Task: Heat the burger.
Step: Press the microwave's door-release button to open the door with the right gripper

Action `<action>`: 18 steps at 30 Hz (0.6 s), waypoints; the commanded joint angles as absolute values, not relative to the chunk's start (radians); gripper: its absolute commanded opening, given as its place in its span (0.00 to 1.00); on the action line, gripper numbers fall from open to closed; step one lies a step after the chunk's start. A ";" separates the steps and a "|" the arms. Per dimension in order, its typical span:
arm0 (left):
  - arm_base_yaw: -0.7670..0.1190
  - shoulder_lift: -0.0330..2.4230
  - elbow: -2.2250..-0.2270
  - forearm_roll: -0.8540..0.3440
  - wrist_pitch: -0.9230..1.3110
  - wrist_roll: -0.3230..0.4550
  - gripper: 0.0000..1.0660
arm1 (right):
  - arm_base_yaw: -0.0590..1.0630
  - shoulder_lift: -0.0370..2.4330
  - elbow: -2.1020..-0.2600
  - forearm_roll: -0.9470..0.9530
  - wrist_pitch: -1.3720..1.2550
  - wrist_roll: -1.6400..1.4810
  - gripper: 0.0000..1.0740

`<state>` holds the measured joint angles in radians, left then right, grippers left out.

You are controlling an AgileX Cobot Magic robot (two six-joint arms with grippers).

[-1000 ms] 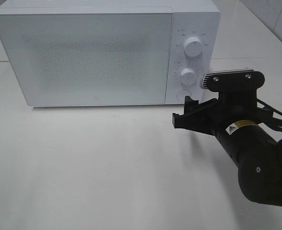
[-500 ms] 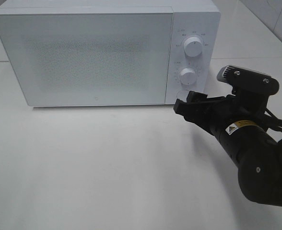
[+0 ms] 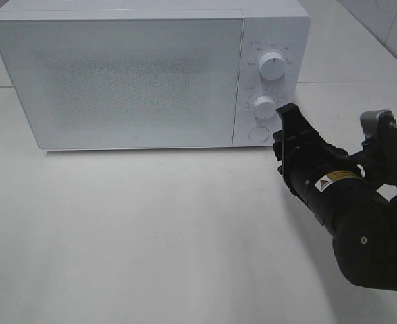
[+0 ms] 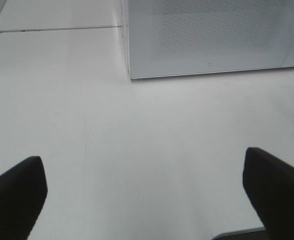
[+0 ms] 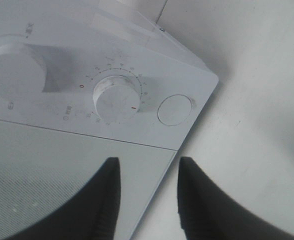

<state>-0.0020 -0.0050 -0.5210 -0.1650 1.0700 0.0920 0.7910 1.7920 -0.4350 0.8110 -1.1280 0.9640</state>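
White boxy microwave oven [image 3: 131, 74], door shut, on broad white tabletop [image 3: 151, 229].
Right claw [image 5: 148, 167] narrowly parted, empty, near the oven's lower front corner; left claw [image 4: 142, 160] wide apart over bare tabletop, partly cropped. Burger unseen in every view.

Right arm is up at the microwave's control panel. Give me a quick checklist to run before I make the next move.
1. Microwave door shut: ok, flush with the control panel.
2. Burger inside: cannot tell; it shows in no view, and the door hides the interior.
3. Right gripper empty: ok, fingers apart, nothing between them.
4. Right gripper clear of the panel: cannot tell; it is close beside the lower knob and round button.
5. Left gripper out of the way: ok, open, empty, over the table.
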 commanded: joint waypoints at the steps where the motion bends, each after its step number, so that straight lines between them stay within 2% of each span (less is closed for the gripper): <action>1: 0.001 -0.011 -0.517 -0.167 1.067 0.088 0.95 | 0.794 1.793 -0.446 0.794 -1.126 1.126 0.23; 8: 0.001 -0.011 -0.517 -0.167 1.067 0.088 0.95 | 0.794 1.793 -0.446 0.794 -1.125 1.294 0.11; 12: 0.001 -0.011 -0.517 -0.167 1.067 0.088 0.95 | 0.794 1.793 -0.447 0.795 -1.123 1.341 0.00; 18: 0.001 -0.011 -0.517 -0.167 1.067 0.088 0.95 | 0.779 1.793 -0.448 0.798 -1.114 1.344 0.00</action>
